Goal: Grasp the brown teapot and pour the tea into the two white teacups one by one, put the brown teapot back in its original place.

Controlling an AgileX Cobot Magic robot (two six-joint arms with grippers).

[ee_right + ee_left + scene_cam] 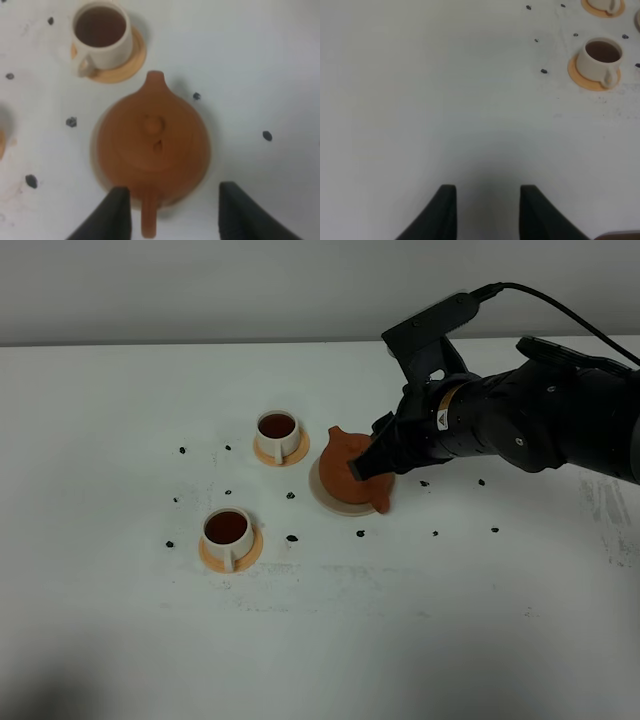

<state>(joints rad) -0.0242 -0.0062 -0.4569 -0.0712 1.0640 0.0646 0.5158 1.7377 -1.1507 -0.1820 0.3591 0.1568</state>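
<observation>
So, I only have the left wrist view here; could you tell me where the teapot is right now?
Observer: The brown teapot sits on its beige disc coaster, to the right of both cups.
Operator: Is the right end effector gripping it?
Observer: No, the right end effector is open, with a finger on either side of the stick handle, not touching it.
Operator: Is the far cup filled?
Observer: Yes, the far teacup holds dark tea.
</observation>
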